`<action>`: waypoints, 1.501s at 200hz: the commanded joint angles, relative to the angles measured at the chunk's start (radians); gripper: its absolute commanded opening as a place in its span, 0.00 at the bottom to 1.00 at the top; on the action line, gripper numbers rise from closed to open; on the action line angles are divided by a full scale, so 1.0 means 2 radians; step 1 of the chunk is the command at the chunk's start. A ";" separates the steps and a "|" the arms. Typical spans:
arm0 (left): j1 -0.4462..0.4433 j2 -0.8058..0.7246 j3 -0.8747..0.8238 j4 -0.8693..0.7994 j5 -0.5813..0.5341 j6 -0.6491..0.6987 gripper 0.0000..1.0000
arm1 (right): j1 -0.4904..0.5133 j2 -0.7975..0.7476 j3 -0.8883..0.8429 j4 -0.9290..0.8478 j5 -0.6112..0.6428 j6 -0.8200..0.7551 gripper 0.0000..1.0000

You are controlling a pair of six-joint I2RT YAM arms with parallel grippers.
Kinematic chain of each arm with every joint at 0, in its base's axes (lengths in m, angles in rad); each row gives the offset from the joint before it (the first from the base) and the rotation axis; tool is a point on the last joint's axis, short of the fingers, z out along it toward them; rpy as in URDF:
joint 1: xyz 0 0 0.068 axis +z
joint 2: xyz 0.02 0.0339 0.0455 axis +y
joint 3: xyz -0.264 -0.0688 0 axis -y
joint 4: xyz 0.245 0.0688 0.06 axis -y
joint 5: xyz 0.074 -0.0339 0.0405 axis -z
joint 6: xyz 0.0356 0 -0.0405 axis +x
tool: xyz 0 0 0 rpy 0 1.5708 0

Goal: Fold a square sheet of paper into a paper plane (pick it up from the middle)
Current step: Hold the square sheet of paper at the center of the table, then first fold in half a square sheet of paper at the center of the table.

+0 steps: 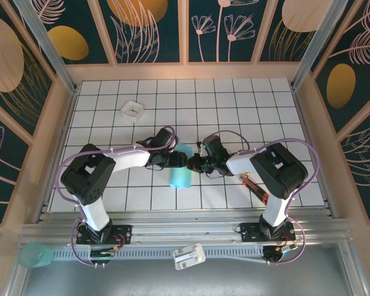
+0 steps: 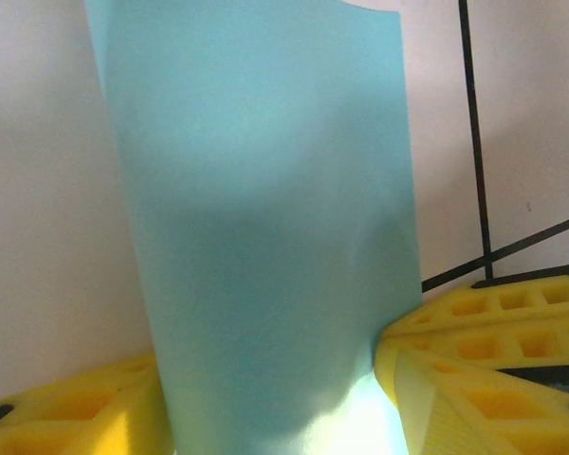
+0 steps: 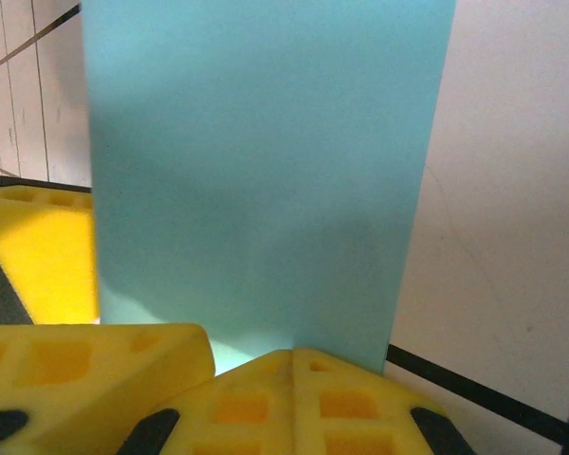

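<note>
Paper, folded to a strip, sits at middle of table. Right gripper is pinched shut on its edge. Left gripper is spread wide, fingers astride it, holding nothing. Likely light, limp, slippery (creases easily). Best taken along the folded edge, near the middle.

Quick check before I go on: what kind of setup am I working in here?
Probably a boxed-in robot test cell rather than a home: a white gridded tabletop, wood-framed wall panels printed with plants, and an aluminium mounting rail along the near edge.
</note>
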 commanded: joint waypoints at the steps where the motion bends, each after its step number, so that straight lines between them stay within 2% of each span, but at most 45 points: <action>1: 0.006 -0.024 0.006 -0.055 -0.058 -0.005 0.64 | 0.006 0.048 -0.024 -0.101 0.060 -0.013 0.00; 29: 0.006 -0.059 0.006 -0.067 -0.084 -0.014 0.66 | 0.006 0.049 -0.025 -0.113 0.062 -0.017 0.00; 48: 0.006 -0.071 0.006 -0.058 -0.050 -0.024 0.63 | 0.006 0.052 -0.024 -0.119 0.062 -0.018 0.00; 76: 0.005 -0.065 0.018 -0.032 0.022 -0.038 0.49 | 0.005 0.052 -0.022 -0.123 0.065 -0.019 0.00; 110: 0.005 -0.036 0.035 -0.020 0.058 -0.028 0.34 | 0.005 0.054 -0.022 -0.122 0.067 -0.019 0.00; 146: 0.010 0.004 0.030 -0.014 0.043 -0.020 0.27 | 0.005 0.054 -0.020 -0.122 0.070 -0.017 0.00; 209: 0.044 0.029 -0.005 0.001 0.018 -0.001 0.26 | 0.005 0.056 -0.027 -0.123 0.075 -0.018 0.00; 229: 0.047 0.015 0.000 0.003 0.026 0.004 0.29 | 0.005 0.054 -0.028 -0.123 0.075 -0.018 0.00; 262: 0.047 -0.009 0.001 0.053 0.080 -0.014 0.31 | 0.005 0.049 -0.031 -0.122 0.076 -0.017 0.00; 300: 0.057 0.031 0.033 0.044 0.057 -0.004 0.28 | 0.005 0.049 -0.031 -0.120 0.075 -0.017 0.00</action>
